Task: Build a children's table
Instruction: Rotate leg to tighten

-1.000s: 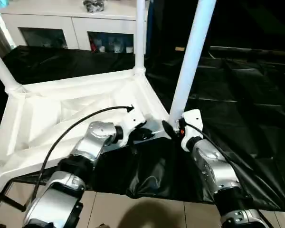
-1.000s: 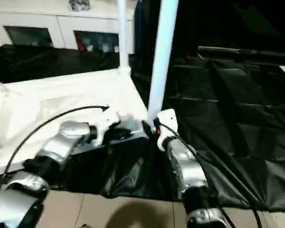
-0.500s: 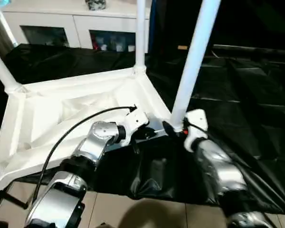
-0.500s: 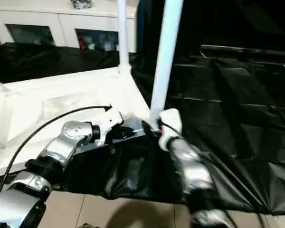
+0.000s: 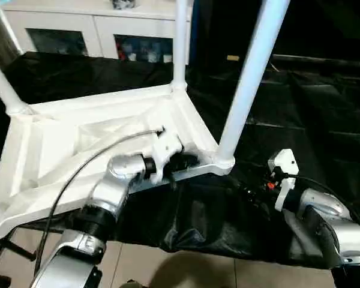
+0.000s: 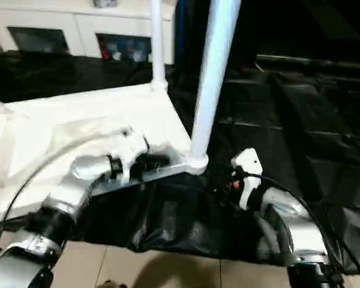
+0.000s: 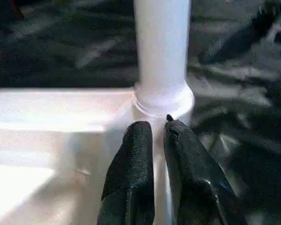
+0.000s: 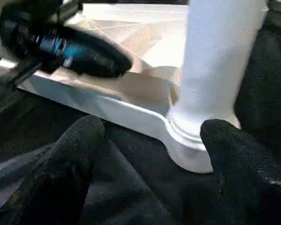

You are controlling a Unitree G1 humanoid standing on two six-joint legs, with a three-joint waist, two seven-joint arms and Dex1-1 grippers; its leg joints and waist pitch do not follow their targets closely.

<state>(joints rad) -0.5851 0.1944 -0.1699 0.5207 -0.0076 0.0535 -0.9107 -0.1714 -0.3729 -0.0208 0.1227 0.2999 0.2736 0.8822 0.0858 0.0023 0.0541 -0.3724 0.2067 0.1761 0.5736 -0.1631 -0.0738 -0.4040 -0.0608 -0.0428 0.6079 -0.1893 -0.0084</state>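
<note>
Leg (image 5: 247,84): stands straight up in corner socket (image 5: 223,162) | my left jaws (image 7: 157,136): nearer, nearly closed, empty | my right jaws (image 8: 152,140): wide open, just beside.

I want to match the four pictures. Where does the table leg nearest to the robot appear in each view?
Left eye view: nearest leg rises right of centre, from the near corner socket.
Right eye view: it stands at centre, above the same socket.
Left wrist view: upright at top centre, beyond the left gripper.
Right wrist view: thick white tube at upper right, beyond the right gripper's right finger.
Shared landmark: the corner socket.
</note>
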